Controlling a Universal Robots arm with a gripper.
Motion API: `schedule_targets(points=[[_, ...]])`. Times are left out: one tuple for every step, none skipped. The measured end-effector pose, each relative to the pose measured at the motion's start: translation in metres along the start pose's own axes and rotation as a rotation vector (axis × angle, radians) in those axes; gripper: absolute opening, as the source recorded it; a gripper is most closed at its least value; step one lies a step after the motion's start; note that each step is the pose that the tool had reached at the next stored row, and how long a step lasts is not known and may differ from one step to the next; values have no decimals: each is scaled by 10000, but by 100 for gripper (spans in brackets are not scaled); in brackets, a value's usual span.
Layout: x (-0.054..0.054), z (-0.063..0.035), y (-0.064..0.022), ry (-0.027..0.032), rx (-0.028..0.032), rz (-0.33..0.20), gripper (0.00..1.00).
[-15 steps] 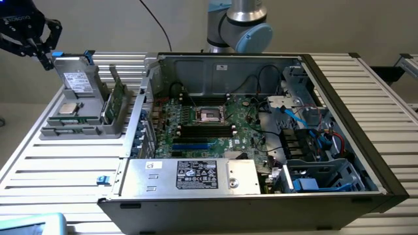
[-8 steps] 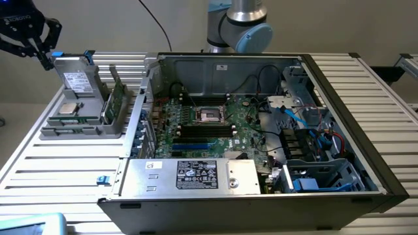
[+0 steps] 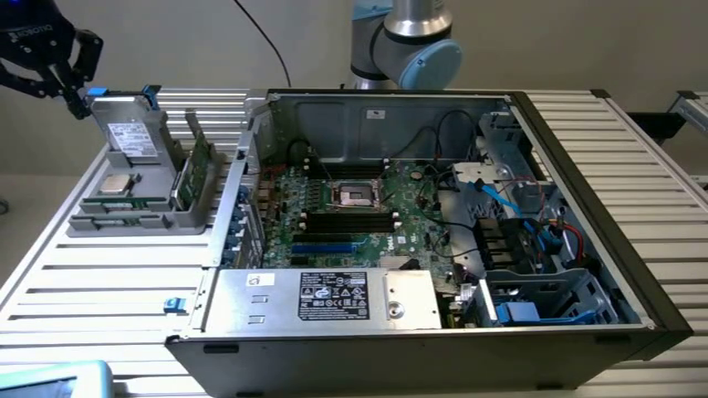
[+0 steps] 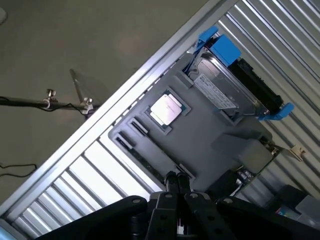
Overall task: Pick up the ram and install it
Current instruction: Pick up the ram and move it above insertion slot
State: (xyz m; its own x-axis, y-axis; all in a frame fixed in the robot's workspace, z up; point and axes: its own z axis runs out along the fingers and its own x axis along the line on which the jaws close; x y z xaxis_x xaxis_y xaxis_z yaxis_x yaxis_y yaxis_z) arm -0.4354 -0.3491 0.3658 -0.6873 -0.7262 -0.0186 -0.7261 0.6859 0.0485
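While the pincer (image 4: pixel 176 184) hangs pressed together over the grey tray (image 3: pixel 131 219), the ram (image 3: pixel 197 170) stands edgewise there, lengthwise beside the computer case (image 3: pixel 387 120).

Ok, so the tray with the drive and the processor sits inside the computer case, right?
No. The tray with the drive and processor sits on the slatted table, outside the case, as the exterior view shows on its left.

Two rams (image 3: pixel 202 176) — one processor (image 4: pixel 166 109), one drive (image 4: pixel 220 86)

ram (image 3: pixel 202 174): seemingly green; holder (image 3: pixel 122 222): grey; table (image 3: pixel 89 282): silver, ribbed
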Motion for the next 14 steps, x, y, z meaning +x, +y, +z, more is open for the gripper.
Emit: schedule_targets(points=[[0, 0, 0, 9, -4, -184, 11], [0, 0, 0, 19, -8, -370, 11], [0, 0, 0, 27, -11, -549, 11], [0, 0, 0, 36, -14, -729, 11], [0, 0, -1, 45, -16, -910, 11], [0, 1, 0, 54, -19, -1083, 11], [0, 1, -1, 64, -22, -1269, 11], [0, 1, -1, 74, -25, -1448, 11], [0, 0, -1, 85, -28, -1639, 11], [0, 1, 0, 93, -30, -1818, 11], [0, 1, 0, 104, -32, -2002, 11], [0, 1, 0, 113, -35, -2183, 11], [0, 1, 0, 123, -37, -2362, 11], [0, 1, 0, 134, -39, -2547, 11]])
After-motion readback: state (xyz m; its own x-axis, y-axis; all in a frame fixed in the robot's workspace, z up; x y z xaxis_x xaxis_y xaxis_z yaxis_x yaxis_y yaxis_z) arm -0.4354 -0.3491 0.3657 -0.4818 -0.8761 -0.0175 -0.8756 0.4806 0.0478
